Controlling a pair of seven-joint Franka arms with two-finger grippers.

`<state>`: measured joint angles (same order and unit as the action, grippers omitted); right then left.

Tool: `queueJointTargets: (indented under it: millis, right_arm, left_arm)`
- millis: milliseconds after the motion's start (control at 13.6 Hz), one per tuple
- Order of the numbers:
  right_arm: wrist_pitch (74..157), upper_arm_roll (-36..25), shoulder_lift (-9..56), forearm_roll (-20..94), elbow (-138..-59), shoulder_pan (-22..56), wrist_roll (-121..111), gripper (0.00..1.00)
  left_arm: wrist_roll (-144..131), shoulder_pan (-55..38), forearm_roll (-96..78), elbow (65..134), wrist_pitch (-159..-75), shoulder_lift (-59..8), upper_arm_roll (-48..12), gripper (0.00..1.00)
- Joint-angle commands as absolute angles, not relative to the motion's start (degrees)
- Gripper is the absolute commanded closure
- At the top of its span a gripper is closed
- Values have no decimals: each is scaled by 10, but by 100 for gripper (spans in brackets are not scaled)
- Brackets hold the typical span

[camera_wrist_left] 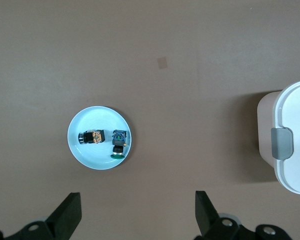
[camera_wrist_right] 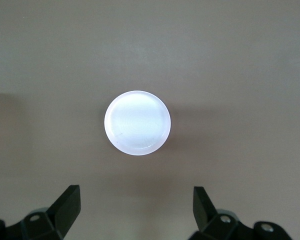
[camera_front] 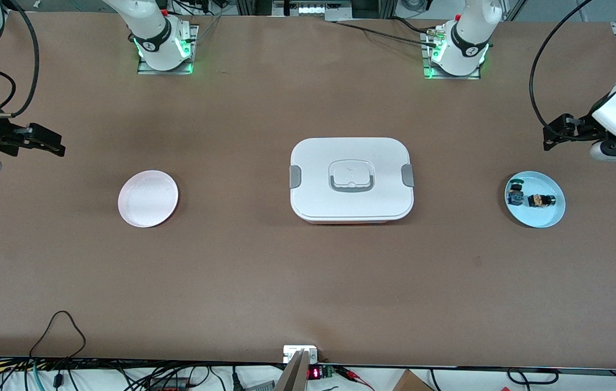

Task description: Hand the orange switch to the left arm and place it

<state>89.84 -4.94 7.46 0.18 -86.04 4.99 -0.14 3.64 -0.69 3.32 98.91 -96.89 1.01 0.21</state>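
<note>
We see a wide brown table [camera_front: 264, 271] with a large white rounded-rectangular lidded box [camera_front: 351, 179] at its middle, grey clips on two of its sides and a grey-edged recessed handle on the lid. Toward the left arm's end of the table lies a small round pale blue plate [camera_front: 544, 216]. On it rests the orange switch [camera_front: 539, 201], a tiny orange-and-black-bodied part with a black cap, lying on its side. Just beside it on the same plate sits a similar tiny component with a blue body and a green cap [camera_front: 515, 192]; we cannot tell whether the two touch. In the left wrist view the blue plate [camera_wrist_left: 90, 155] shows both: the orange switch [camera_wrist_left: 91, 137] and the blue-and-green component [camera_wrist_left: 119, 142], with one clipped edge of the white box [camera_wrist_left: 292, 145] at the frame's border.

Toward the right arm's end of the table lies a small round white plate [camera_front: 148, 198], with nothing on it; the right wrist view shows the same white plate [camera_wrist_right: 137, 122] on the brown surface.

The left gripper [camera_front: 556, 132] hangs in the air over the table near the blue plate, its black fingers [camera_wrist_left: 70, 212] spread wide and holding nothing. The right gripper [camera_front: 47, 142] hangs over the table's edge near the white plate, its fingers [camera_wrist_right: 67, 205] likewise spread wide and holding nothing. Both arms wait apart from the box.
</note>
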Motion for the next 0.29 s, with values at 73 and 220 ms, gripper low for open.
queueJointTargets:
  millis: [73, 220]
  right_arm:
    - [888, -51, 62, 2, -867, 52, 4, 0]
    - [886, -51, 62, 2, -867, 52, 2, 0]
  left_arm:
    - [39, -6, 21, 992, -964, 15, 4, 0]
    - [39, -6, 21, 990, -963, 15, 4, 0]
